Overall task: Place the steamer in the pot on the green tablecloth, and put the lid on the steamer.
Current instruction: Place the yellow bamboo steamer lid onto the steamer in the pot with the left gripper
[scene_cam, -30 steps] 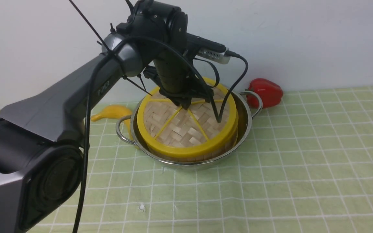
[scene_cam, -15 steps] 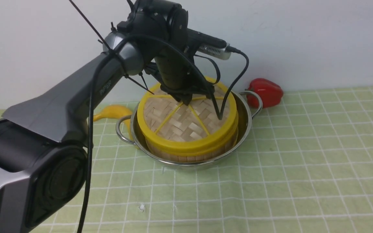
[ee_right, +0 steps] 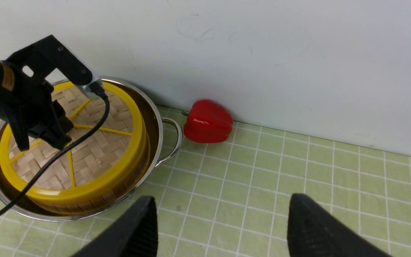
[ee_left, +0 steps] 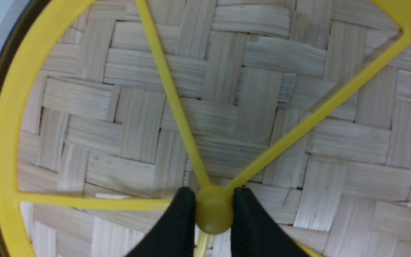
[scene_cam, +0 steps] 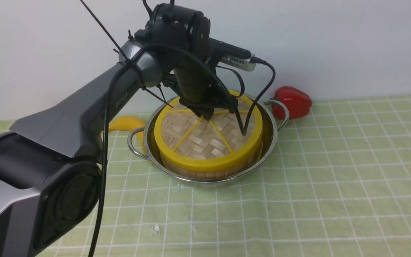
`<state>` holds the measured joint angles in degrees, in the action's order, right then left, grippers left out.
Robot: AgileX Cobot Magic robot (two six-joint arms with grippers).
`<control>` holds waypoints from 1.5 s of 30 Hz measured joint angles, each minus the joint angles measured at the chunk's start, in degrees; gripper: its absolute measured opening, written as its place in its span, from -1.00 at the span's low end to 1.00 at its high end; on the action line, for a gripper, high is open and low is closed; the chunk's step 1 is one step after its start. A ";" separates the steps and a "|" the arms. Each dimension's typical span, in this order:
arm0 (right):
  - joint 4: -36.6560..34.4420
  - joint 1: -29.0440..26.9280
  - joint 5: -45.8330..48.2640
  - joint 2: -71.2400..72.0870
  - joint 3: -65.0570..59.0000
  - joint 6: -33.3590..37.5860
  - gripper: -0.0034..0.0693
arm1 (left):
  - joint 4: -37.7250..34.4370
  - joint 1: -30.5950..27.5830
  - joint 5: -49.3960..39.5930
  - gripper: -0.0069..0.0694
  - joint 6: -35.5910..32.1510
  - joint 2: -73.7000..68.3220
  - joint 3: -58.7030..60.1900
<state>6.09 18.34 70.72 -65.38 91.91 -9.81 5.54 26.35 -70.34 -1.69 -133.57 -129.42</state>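
The steamer (scene_cam: 205, 174) is seen inside the pot (scene_cam: 268, 135). Only a band of its bamboo wall is visible below the lid (scene_cam: 205, 141), which is laid across its top. The pot is set on the green tablecloth (scene_cam: 334, 185), near the white wall (scene_cam: 351, 43), with its two loop handles turned out to either side. The lid's thick yellow rim is shown slightly above the steel rim of the pot. Whether the lid is fully seated on the basket cannot be told, and what is held in the steamer is hidden by it.

The left gripper (scene_cam: 206, 115) is lowered onto the middle of the lid. In the left wrist view its two black fingertips (ee_left: 186, 200) are pressed against either side of the small yellow knob (ee_left: 213, 214) where the thin spokes meet, so the lid is gripped by that knob.

The right gripper (ee_right: 223, 201) is held well apart from the pot, above bare cloth. Its jaws are spread wide and nothing is held between them.

A red pepper (scene_cam: 293, 101) is placed against the wall, just beside the pot's right handle. A yellow object (scene_cam: 123, 124), partly hidden by the left arm, is seen on the cloth by the left handle.
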 joint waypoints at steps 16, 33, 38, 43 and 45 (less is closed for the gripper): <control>0.00 0.00 0.00 0.00 0.00 -0.05 0.41 | 0.62 0.18 0.59 -0.52 0.00 -3.23 -5.11; 0.00 0.00 0.00 -0.05 0.00 -0.05 0.41 | -1.51 0.18 0.47 -0.52 1.11 -3.49 -5.19; 0.00 0.00 0.00 -0.05 0.00 -0.05 0.41 | -0.63 0.18 -0.05 -0.52 1.69 -3.15 -5.13; 0.00 0.00 0.00 -0.05 0.00 -0.05 0.41 | -0.16 0.18 -0.24 -0.52 1.69 -3.03 -5.13; 0.00 0.00 0.00 -0.05 0.00 -0.05 0.41 | -0.12 0.18 -0.24 -0.52 1.69 -3.02 -5.13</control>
<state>6.09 18.34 70.72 -65.43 91.91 -9.86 5.43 26.52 -70.58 0.00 -136.59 -134.55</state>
